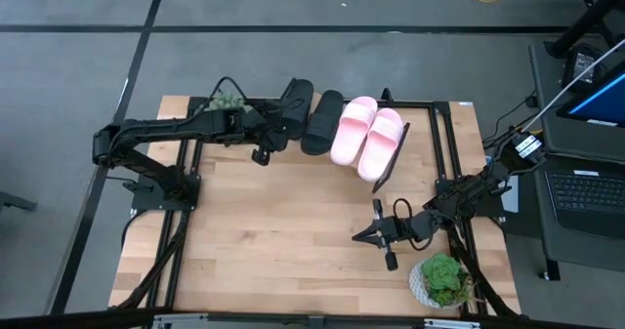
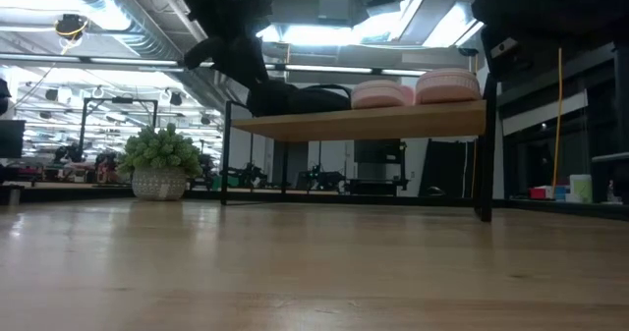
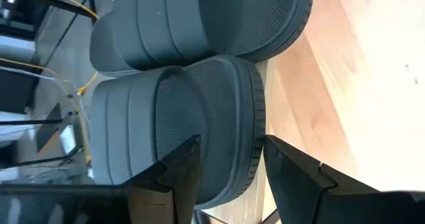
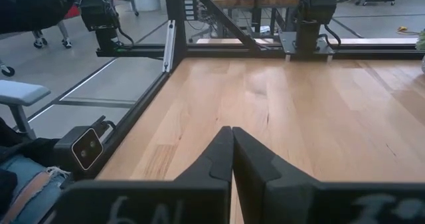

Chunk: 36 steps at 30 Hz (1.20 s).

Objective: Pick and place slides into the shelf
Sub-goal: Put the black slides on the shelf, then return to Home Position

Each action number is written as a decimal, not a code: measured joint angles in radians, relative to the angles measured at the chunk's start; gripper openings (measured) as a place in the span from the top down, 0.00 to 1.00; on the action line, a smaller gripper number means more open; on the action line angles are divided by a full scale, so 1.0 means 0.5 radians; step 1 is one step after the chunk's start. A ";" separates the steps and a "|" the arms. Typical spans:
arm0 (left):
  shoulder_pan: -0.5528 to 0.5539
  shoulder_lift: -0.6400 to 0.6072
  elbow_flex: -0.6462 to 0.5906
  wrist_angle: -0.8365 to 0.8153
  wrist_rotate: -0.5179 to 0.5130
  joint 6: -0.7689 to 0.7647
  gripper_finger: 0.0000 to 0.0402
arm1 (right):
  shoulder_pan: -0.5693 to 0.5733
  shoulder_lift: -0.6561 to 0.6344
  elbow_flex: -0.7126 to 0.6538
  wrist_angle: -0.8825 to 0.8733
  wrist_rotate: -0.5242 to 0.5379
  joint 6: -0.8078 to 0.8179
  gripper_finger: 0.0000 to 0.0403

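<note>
High view shows you all four slides on the shelf [image 1: 395, 168]: two pink slides [image 1: 368, 136] at the right and two black ones to their left, with your left gripper [image 1: 275, 134] on the end black slide [image 1: 296, 104], its fingers [image 3: 182, 167] parted and straddling that slide's sole edge in the left wrist view, so I judge this the last placement. Your next move is likely to release and back straight off, because the neighbouring black slide [image 1: 323, 121] touches this one and the shelf's end lies just beyond. Your right gripper [image 1: 381, 233] waits over bare table [image 1: 283, 241], fingers pressed together and empty, well apart from the potted plant [image 1: 441, 278].
</note>
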 joint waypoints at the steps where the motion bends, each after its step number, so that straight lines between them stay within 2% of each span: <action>1: -0.017 0.000 0.000 0.002 -0.032 -0.001 0.61 | 0.000 0.000 0.000 0.001 -0.001 0.001 0.97; 6: -0.085 -0.001 0.024 0.005 -0.122 -0.033 0.61 | 0.000 0.000 0.000 0.001 -0.001 0.001 0.97; 18: -0.129 -0.021 0.071 -0.094 -0.132 -0.209 0.61 | 0.000 0.000 0.000 0.002 -0.001 0.007 0.97; 23: -0.284 -0.064 0.199 -0.104 -0.129 -0.345 0.62 | -0.003 0.000 0.001 0.065 0.000 0.021 0.97; 27: -0.475 -0.091 0.393 -0.161 -0.117 -0.471 0.72 | -0.023 -0.008 0.027 0.161 0.002 -0.016 0.97; 32: -0.653 -0.114 0.499 -0.241 -0.109 -0.696 0.96 | -0.024 -0.008 0.145 0.001 0.003 -0.203 0.97; 36: -0.810 -0.118 0.498 -0.194 -0.283 -0.946 0.99 | -0.052 -0.068 0.262 -0.287 0.000 -0.212 0.99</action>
